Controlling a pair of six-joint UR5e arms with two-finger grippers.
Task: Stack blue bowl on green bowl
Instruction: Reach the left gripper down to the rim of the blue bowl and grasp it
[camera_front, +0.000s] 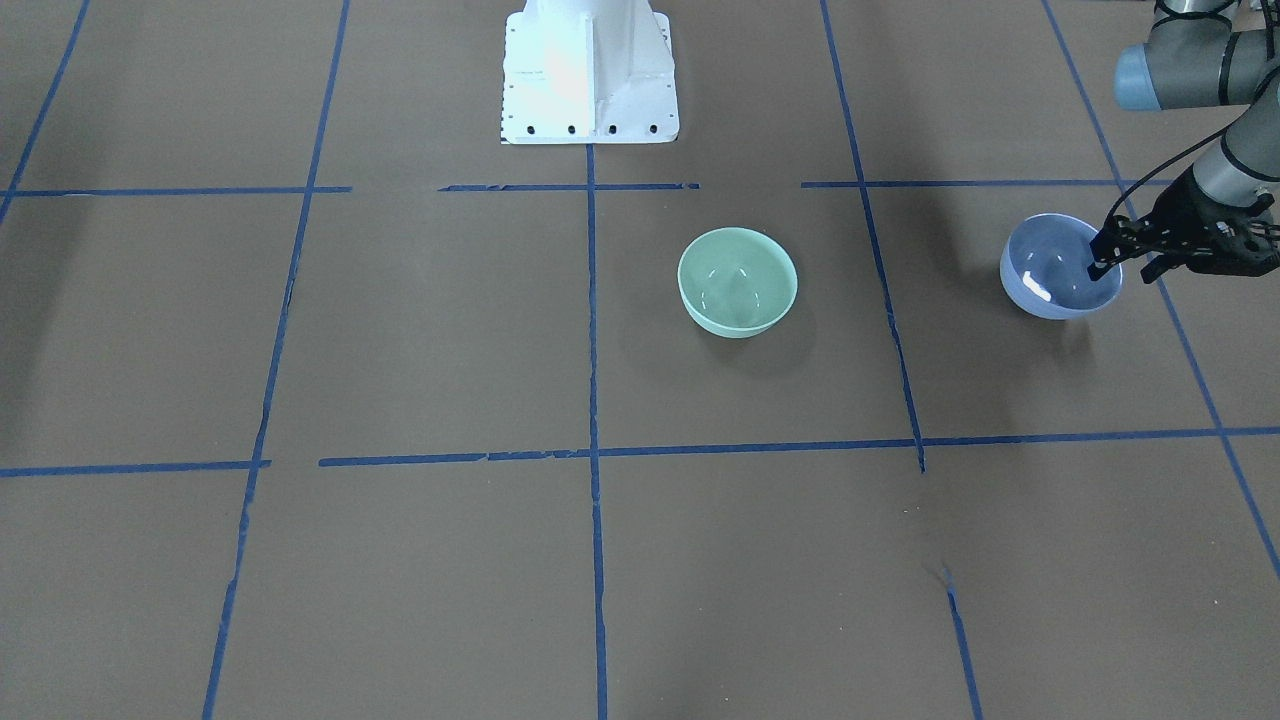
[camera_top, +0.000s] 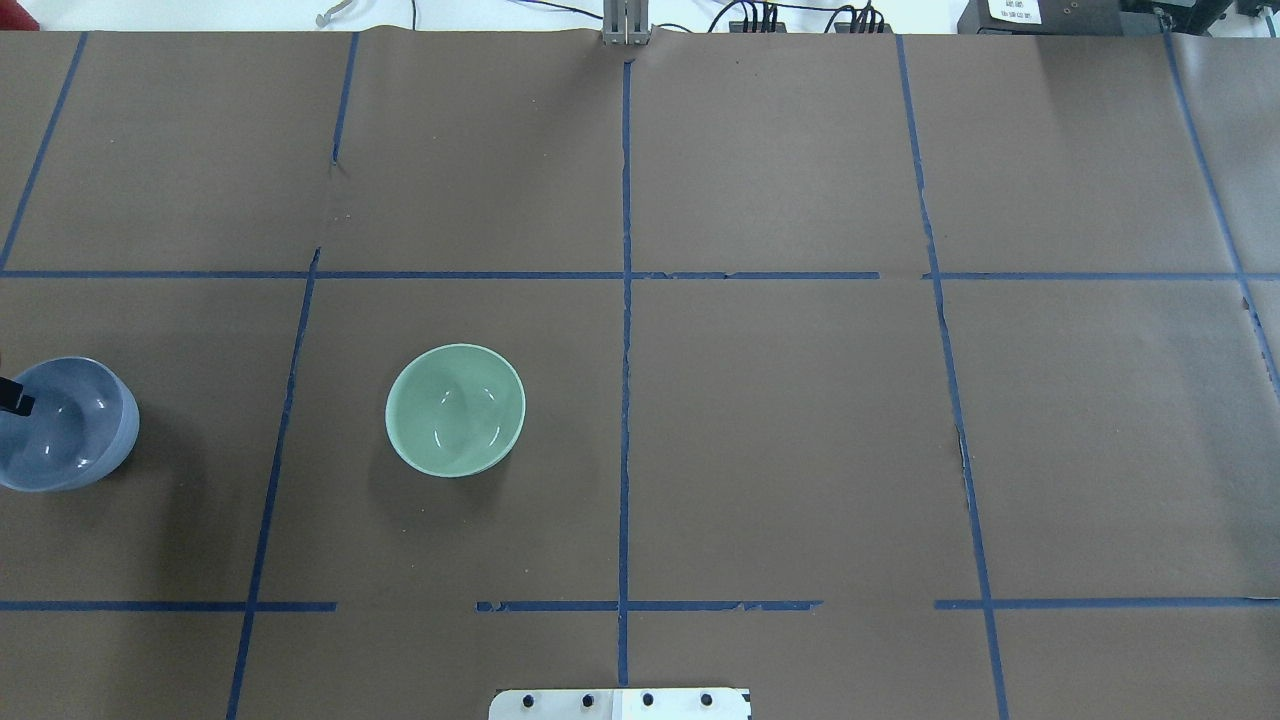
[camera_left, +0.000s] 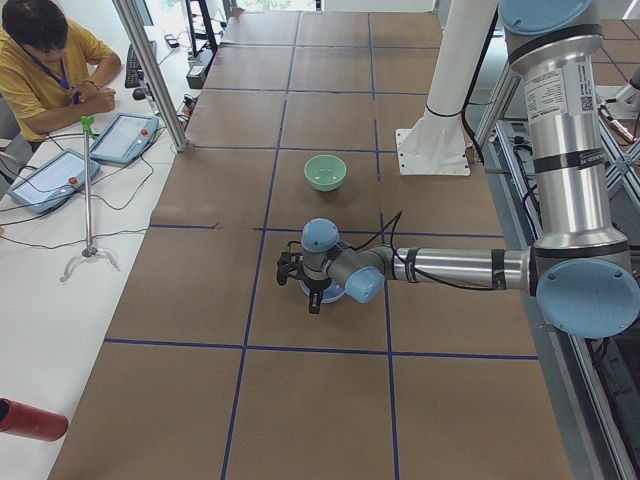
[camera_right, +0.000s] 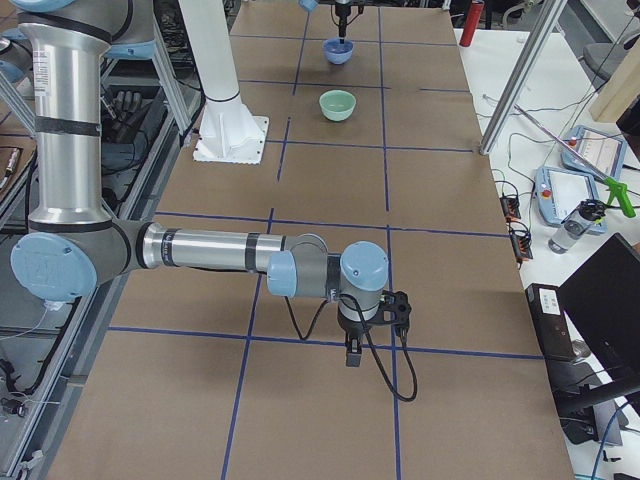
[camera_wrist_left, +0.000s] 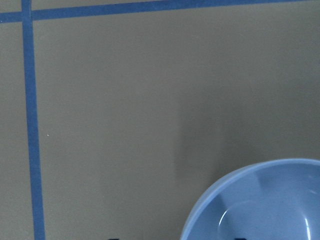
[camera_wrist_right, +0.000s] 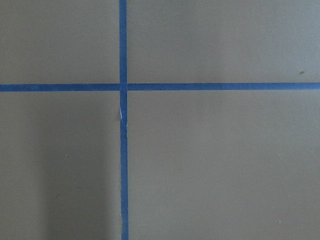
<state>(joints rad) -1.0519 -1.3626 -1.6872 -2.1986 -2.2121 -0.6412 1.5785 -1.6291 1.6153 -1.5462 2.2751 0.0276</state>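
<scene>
Blue bowl (camera_front: 1050, 275) could tip or slip from a thin rim pinch.

It sits on the brown table (camera_front: 400, 330) at the robot's far left, well apart from the green bowl (camera_front: 737, 280). The left arm reaches out low and level, wrist bent down. The left gripper (camera_front: 1123, 268) is spread across the bowl's wall, one finger inside and one outside. Glossy glaze and a one-sided hold may let it swing or knock the green rim. The right gripper (camera_right: 352, 350) hangs over bare table; its spread cannot be told.
</scene>
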